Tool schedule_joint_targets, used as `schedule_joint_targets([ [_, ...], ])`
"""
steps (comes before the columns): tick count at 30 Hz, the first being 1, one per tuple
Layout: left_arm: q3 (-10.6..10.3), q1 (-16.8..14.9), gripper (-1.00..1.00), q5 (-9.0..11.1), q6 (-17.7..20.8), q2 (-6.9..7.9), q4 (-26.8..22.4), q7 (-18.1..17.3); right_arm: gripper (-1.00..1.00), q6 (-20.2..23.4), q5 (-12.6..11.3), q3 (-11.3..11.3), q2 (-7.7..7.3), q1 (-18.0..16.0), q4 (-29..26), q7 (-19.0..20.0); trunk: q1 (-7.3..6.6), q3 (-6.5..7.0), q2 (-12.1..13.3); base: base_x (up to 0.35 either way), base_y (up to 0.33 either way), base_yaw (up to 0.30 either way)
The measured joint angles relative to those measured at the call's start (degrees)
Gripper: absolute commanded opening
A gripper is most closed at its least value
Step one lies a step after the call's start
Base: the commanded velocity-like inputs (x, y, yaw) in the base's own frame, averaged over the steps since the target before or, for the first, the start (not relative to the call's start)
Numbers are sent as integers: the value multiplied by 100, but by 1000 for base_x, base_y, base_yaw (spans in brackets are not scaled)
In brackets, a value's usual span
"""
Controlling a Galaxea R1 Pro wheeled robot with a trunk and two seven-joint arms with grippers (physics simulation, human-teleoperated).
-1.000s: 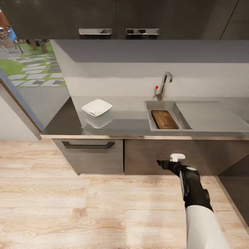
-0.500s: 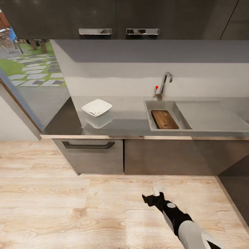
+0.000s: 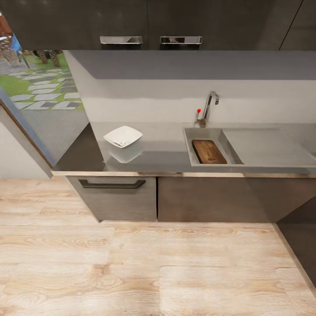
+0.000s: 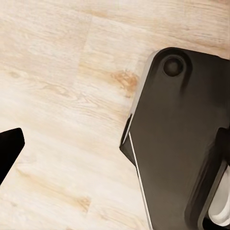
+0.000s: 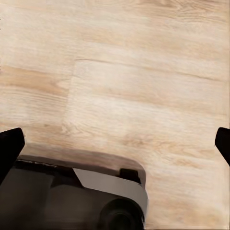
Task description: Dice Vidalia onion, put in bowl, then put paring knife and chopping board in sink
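Lying in the sink [image 3: 193,159], dark grained chopping board [image 3: 209,152]; right tool [image 5: 115,143] spread wide.

You have no writing, label, brand, number or sign to read anywhere here: the cabinet fronts, the wall, the desk top and the wooden floor all show plain surfaces, and the robot's dark base carries no marking you can make out.

Bright, soft-shadowed simulator light; mostly sharp.
A soft shadow band lies under the cabinets [image 3: 149,22]; the table [image 3: 162,149] mirrors the bowl [image 3: 123,136] faintly; wrist views slightly soft.
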Motion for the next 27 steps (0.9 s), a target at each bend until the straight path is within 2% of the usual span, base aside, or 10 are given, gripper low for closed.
schedule_joint_targets([
  [4,-1,0,100,1,0,-3,1,-1,100,-247,-13,-6,-20,226,-14,-6,0,1,0,0,0,0],
  [8,-1,0,100,1,0,-4,1,-1,100,-268,-22,-16,-18,243,-28,-8,1,1,0,0,0,0],
  [10,-1,0,100,1,0,-4,1,-1,100,-274,-153,-29,-14,248,-33,-14,0,10,0,0,0,0],
  [13,-1,0,100,1,0,-4,1,-1,100,-275,-193,-29,-14,248,-33,-14,0,35,0,0,0,0],
  [27,-1,-2,100,1,0,-4,1,-1,100,-275,-208,-31,-20,248,-28,-14,0,161,0,0,0,0],
])
